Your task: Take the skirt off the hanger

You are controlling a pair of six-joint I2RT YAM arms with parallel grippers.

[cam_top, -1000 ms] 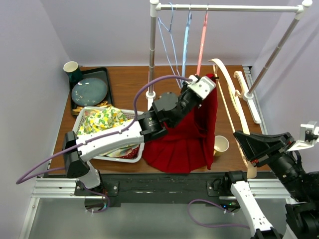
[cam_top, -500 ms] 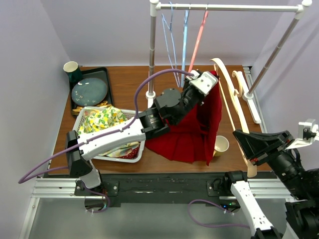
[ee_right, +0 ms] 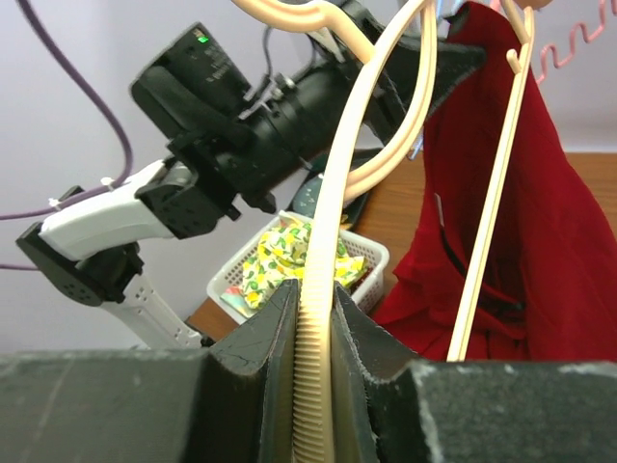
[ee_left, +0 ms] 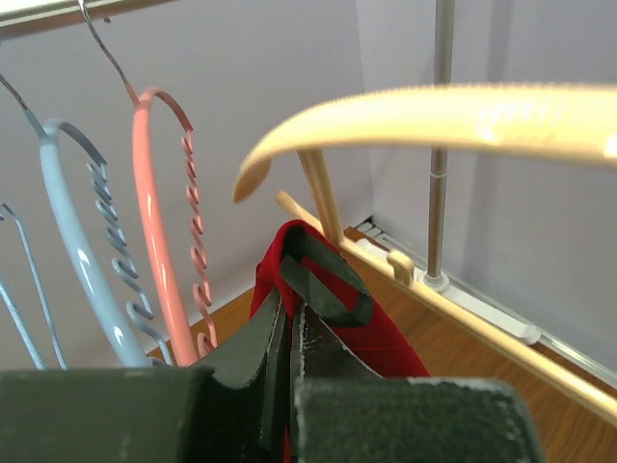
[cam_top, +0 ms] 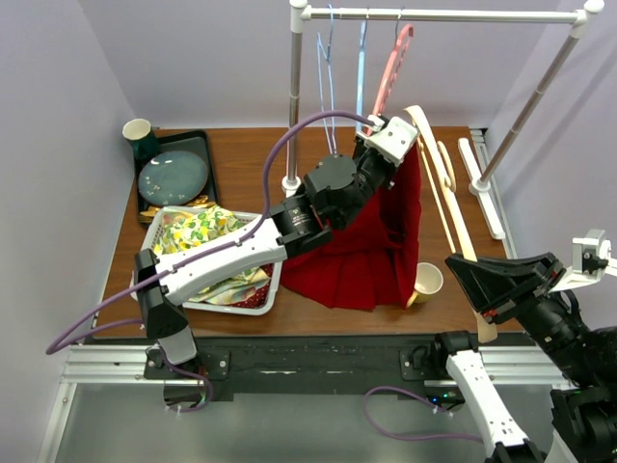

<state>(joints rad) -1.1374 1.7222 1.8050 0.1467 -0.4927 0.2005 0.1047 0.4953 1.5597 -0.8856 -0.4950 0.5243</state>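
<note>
Top view: fixed, high behind the arm bases, looked down over the whole table to the rack.
Left wrist view: close behind its fingers, faced the rack's hangers.
Right wrist view: close behind its fingers, faced the left arm.
All three shared the red skirt and cream hanger.

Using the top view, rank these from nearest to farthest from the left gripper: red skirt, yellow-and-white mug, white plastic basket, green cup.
1. Red skirt, clamped in the left gripper at its top edge.
2. Yellow-and-white mug, front right, beside the skirt's hem.
3. White plastic basket, front left.
4. Green cup, far left corner.
</note>
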